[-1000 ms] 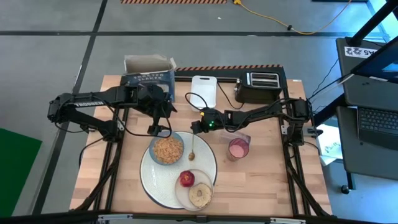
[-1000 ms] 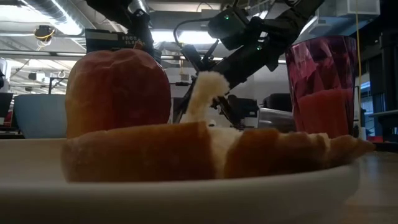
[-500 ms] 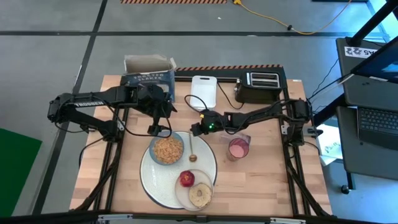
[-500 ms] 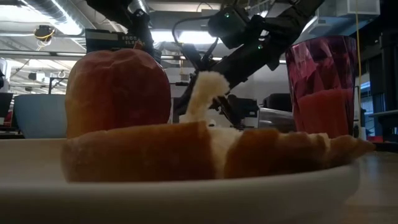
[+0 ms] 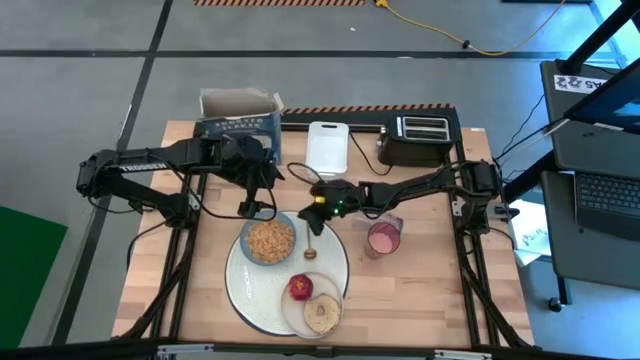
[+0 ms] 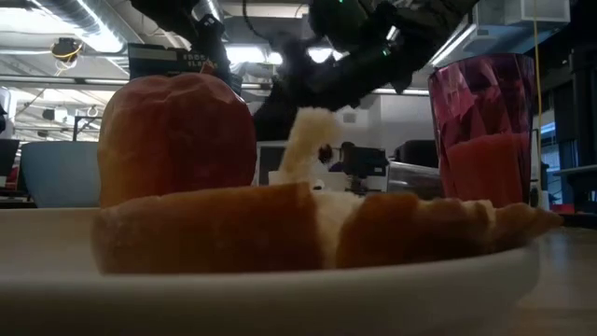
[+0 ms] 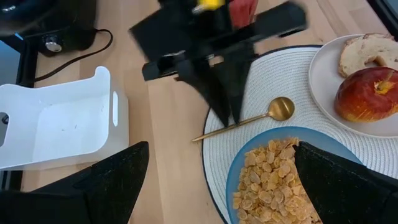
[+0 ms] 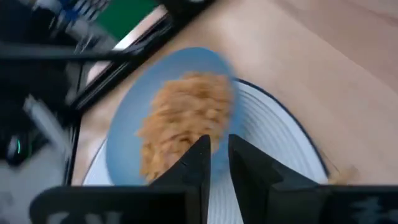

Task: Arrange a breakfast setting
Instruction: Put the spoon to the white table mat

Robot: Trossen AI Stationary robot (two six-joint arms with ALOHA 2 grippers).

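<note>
Above spoon [image 5: 310, 242], right gripper [image 5: 316, 207] lifted

Foreground: small cream plate [image 6: 280, 299], its rim spanning the view, bearing the toasted bread round [image 6: 317, 229] and, directly behind the bread toward one end, the red apple [image 6: 177, 138]. Beside the plate at the apple's end, the small blue bowl [image 6: 58, 173]; at the opposite end, a tinted cup [image 6: 487, 126] holding pink liquid. Above the plate, dark arm segments [image 6: 364, 47] hang, gripper tips indistinct.
</note>
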